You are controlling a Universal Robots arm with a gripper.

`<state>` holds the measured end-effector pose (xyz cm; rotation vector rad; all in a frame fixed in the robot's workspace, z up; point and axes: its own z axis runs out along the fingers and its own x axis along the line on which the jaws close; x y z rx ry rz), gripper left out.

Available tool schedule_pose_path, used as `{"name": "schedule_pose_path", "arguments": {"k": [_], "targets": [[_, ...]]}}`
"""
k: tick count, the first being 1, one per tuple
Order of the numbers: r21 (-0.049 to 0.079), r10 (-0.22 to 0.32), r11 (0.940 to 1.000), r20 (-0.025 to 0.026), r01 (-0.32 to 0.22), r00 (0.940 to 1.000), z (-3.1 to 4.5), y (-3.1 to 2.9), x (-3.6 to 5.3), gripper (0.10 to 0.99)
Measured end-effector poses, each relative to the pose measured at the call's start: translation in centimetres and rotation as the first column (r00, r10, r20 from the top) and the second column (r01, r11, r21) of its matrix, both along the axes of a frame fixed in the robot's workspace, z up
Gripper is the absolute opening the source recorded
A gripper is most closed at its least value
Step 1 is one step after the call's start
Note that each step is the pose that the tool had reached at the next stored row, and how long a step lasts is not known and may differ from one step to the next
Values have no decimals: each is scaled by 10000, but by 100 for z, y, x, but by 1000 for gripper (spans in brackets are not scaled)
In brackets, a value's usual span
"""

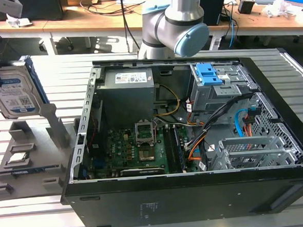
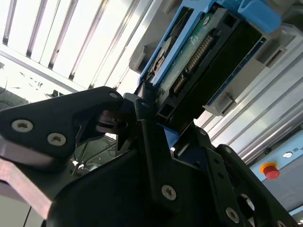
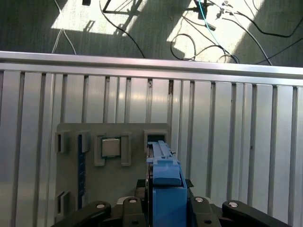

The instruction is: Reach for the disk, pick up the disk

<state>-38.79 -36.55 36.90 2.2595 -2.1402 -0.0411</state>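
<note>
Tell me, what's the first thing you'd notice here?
The big black computer case lies open in the middle of the exterior view, with its green board showing inside. At the exterior view's left, the disk in its blue bracket stands upright over a grey holder, and the pincer is right at it.

Robotics lab, slotted aluminium bench (image 1: 35, 223), opened computer tower (image 1: 172, 205), cable-strewn desks (image 1: 109, 15)
</note>
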Motion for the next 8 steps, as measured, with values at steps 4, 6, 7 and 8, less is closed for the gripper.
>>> {"name": "schedule_pose_path", "arguments": {"k": [4, 6, 7, 8], "targets": [[0, 0, 10000, 0, 0, 10000, 101, 0, 2, 369], [0, 0, 10000, 0, 0, 10000, 149, 0, 2, 369], [0, 0, 10000, 0, 0, 10000, 165, 0, 3, 369], [0, 0, 10000, 1, 0, 10000, 182, 0, 3, 369]]}}
